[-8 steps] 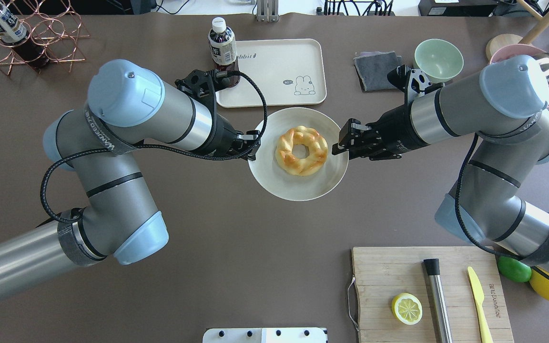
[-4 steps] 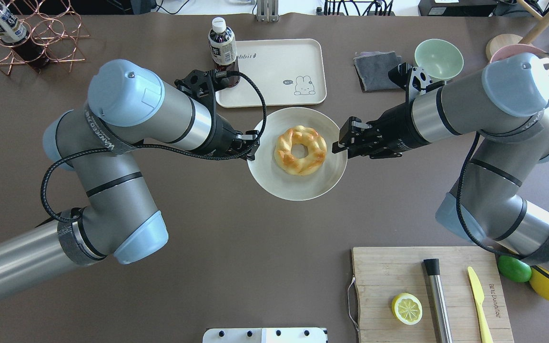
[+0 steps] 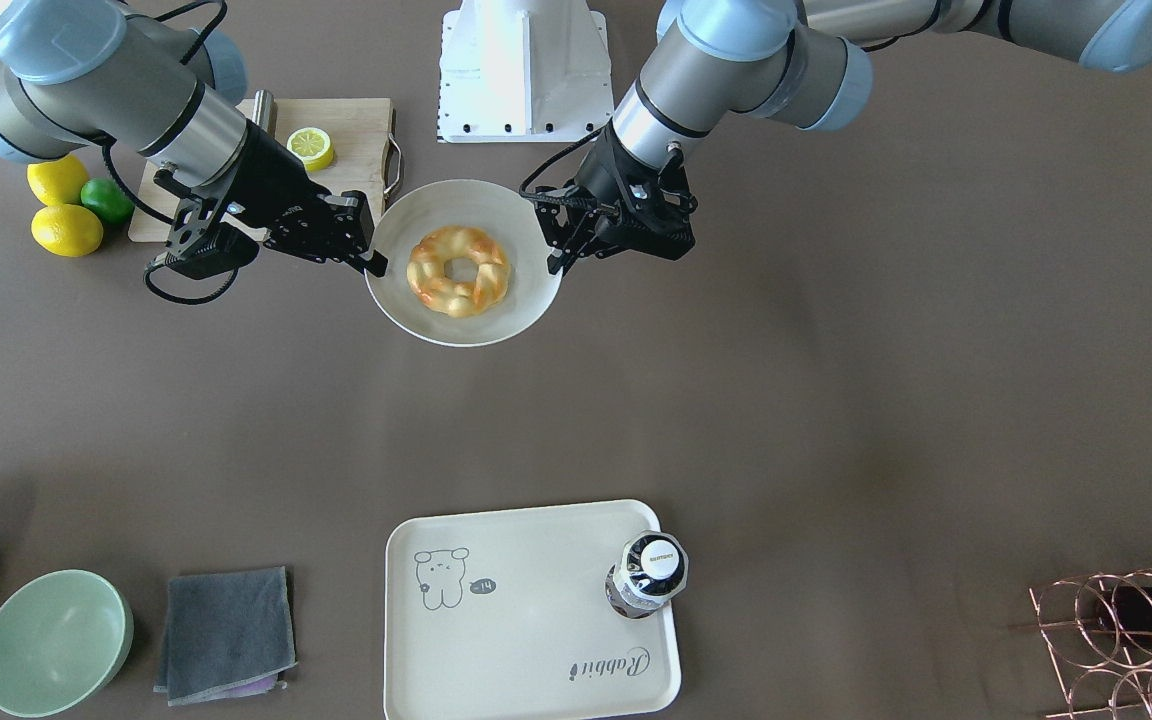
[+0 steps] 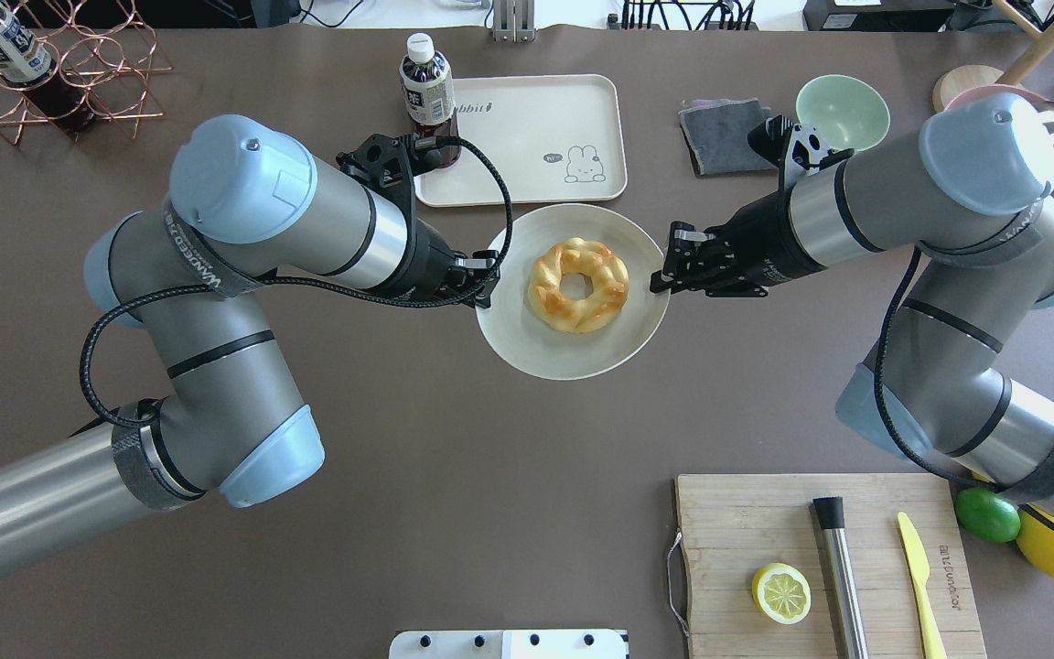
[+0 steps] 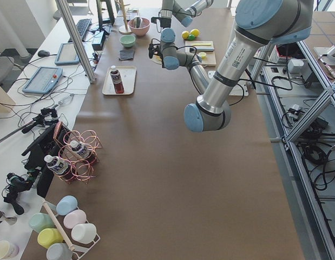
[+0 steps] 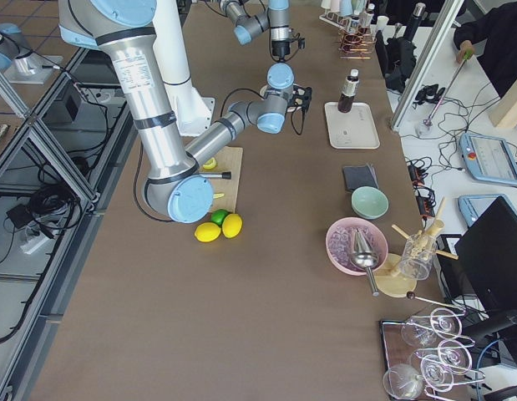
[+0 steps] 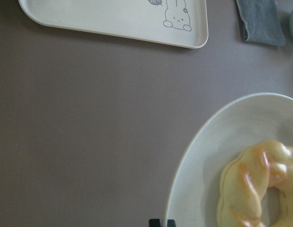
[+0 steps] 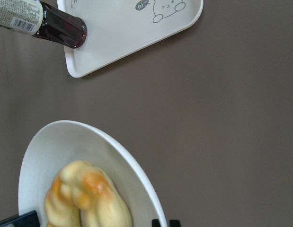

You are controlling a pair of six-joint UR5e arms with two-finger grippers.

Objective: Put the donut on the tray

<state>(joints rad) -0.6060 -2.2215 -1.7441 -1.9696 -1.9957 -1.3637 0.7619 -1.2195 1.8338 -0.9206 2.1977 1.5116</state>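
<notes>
The donut [image 4: 605,295], a golden braided ring with orange-brown patches, lies on a round white plate [image 4: 573,355]. My left gripper [image 4: 483,284] is shut on the plate's left rim and my right gripper [image 4: 664,271] is closing on its right rim, so the plate hangs above the table between them. In the front view the donut [image 3: 431,282] sits mid-plate [image 3: 456,328]. The cream tray [image 4: 536,124] with its rabbit drawing lies just beyond the plate, apart from it. Both wrist views show donut [image 7: 260,189], plate rim and tray [image 8: 122,28].
A dark drink bottle [image 4: 426,87] stands on the tray's left corner. A grey cloth [image 4: 724,135] and a green bowl [image 4: 843,114] lie right of the tray. A cutting board [image 4: 765,522] with a lemon half [image 4: 780,592] is near right. A copper wire rack [image 4: 79,69] sits far left.
The plate with the donut has shifted slightly toward the tray. My right gripper and wrist have moved a little farther with it; the left arm has barely moved.
</notes>
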